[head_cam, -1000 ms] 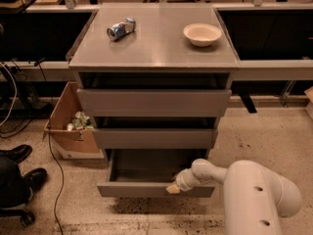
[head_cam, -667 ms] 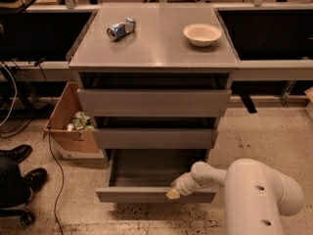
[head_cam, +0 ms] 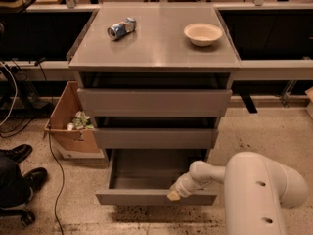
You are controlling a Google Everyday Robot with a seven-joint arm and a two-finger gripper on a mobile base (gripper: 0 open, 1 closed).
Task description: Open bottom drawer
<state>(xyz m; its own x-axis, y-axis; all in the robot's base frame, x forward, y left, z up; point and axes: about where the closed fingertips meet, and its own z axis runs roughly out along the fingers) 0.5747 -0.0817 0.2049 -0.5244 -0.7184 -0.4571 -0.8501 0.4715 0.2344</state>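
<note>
The grey cabinet (head_cam: 156, 58) has three drawers. The bottom drawer (head_cam: 146, 197) is pulled out, and its plain grey box interior (head_cam: 149, 169) shows. The middle drawer front (head_cam: 155, 137) and the top drawer front (head_cam: 154, 102) are pushed in. My gripper (head_cam: 174, 194) comes in from the lower right on a white arm (head_cam: 254, 190). Its tip rests at the top edge of the bottom drawer's front panel, right of centre.
A crushed can (head_cam: 121, 28) and a beige bowl (head_cam: 203, 34) lie on the cabinet top. An open cardboard box (head_cam: 71, 124) with rubbish stands left of the cabinet. Cables (head_cam: 54, 160) trail on the floor. A person's black shoes (head_cam: 22, 177) are at the far left.
The bottom drawer has slid a little further out toward me, and my gripper has moved with its front panel.
</note>
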